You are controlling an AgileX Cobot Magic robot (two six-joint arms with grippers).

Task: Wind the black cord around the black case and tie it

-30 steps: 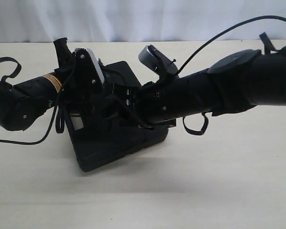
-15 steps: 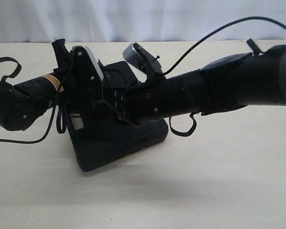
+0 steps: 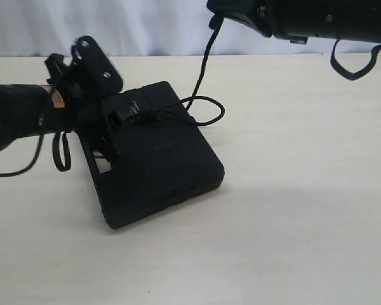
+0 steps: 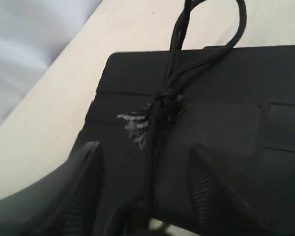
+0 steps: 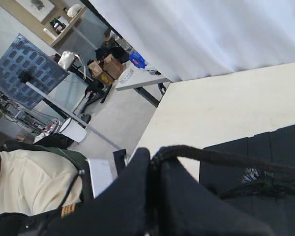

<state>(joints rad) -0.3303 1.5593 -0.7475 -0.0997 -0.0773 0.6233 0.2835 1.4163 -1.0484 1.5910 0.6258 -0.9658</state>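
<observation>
Black cord (image 3: 204, 60): knotted, with a frayed end, on the case top at mid-frame; it loops off the case's upper right edge and rises to the upper right.
Left gripper (image 3: 112, 121): left of frame, over the case's upper left part, jaws spread, cord lying between them.
Black case (image 3: 159, 171): flat on the table (image 3: 305, 190), centre-left.
Right gripper (image 3: 221, 14): top right, raised, clamped on the cord.

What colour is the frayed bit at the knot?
Whitish-grey frayed fibres; left wrist view shows them best.
</observation>
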